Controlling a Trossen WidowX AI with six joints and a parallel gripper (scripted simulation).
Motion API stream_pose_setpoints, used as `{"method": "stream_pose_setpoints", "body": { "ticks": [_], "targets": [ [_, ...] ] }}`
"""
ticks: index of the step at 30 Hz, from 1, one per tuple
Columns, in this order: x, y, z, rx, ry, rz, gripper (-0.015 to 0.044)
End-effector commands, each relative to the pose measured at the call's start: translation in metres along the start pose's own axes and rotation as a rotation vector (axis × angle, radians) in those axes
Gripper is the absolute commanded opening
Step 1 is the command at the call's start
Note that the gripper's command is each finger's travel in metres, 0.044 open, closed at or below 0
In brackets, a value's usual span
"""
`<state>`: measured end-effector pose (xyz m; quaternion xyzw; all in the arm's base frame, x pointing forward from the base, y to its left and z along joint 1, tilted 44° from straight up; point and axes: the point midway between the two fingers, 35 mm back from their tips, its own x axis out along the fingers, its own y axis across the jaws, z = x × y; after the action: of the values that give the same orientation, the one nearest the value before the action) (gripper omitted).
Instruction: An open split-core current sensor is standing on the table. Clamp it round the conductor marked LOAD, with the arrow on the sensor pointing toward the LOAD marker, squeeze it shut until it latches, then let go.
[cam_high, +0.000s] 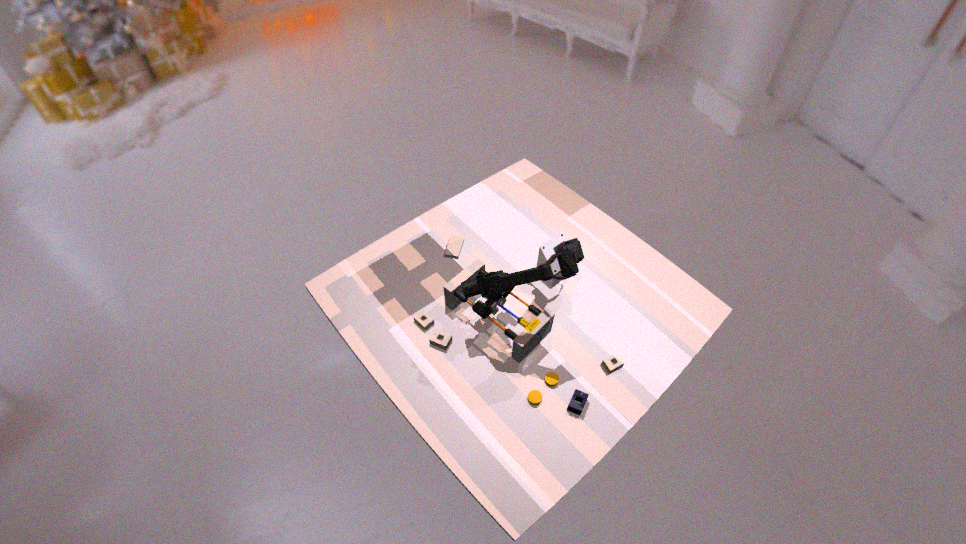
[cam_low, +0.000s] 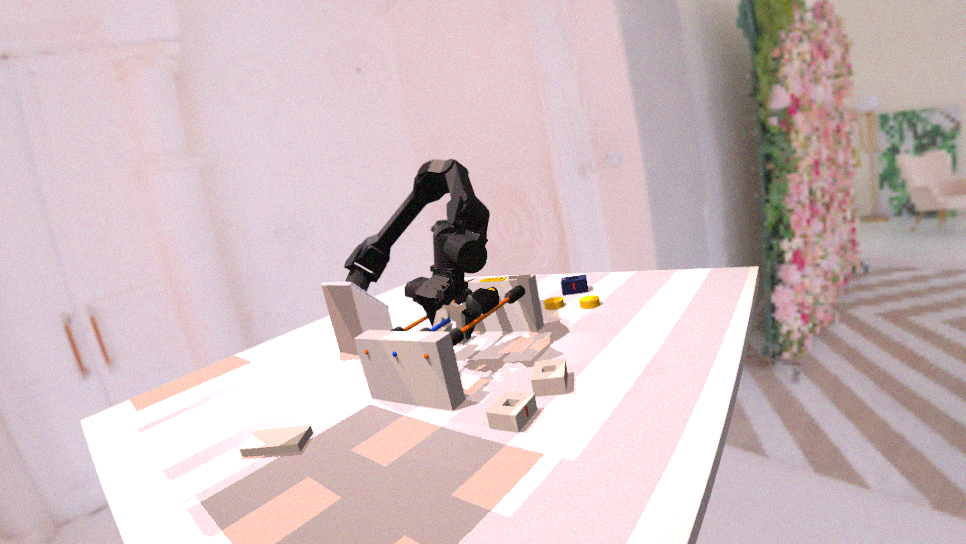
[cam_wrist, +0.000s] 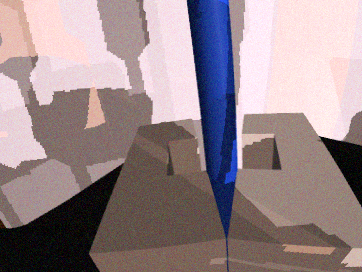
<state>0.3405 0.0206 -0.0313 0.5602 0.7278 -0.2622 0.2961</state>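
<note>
The pale grey current sensor (cam_wrist: 150, 215) sits around the blue conductor (cam_high: 508, 311) (cam_wrist: 212, 75). In the wrist view its two halves flank the conductor, parted by a gap at the far side that narrows to a thin seam at the near side. My gripper (cam_low: 450, 325) (cam_wrist: 221, 153) has a black finger against each outer side of the sensor and is shut on it, fingers wide apart. The fingertips are hidden behind the sensor. A yellow marker plate (cam_high: 532, 325) (cam_low: 492, 279) lies at the blue conductor's far end; its text is too small to read. The sensor's arrow is not visible.
Orange conductors (cam_high: 498, 327) (cam_low: 488, 313) run on both sides of the blue one, between upright grey end blocks (cam_high: 533, 341) (cam_low: 408, 378). Pale square blocks (cam_high: 423, 321) (cam_high: 440, 340) (cam_high: 612, 364), a navy block (cam_high: 577, 404), yellow discs (cam_high: 551, 379) (cam_high: 534, 397) and a flat slab (cam_high: 454, 246) lie around.
</note>
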Motion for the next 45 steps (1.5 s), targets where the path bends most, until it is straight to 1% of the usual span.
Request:
{"method": "stream_pose_setpoints", "body": {
  "ticks": [1,6,17,45],
  "targets": [
    [0.0005,-0.0017,-0.0001,0.007,0.001,-0.004,0.0320],
    [0.0005,-0.0017,-0.0001,0.007,0.001,-0.004,0.0286],
    [0.0005,-0.0017,-0.0001,0.007,0.001,-0.004,0.0000],
    [0.0005,-0.0017,-0.0001,0.007,0.001,-0.004,0.0000]
  ]
}}
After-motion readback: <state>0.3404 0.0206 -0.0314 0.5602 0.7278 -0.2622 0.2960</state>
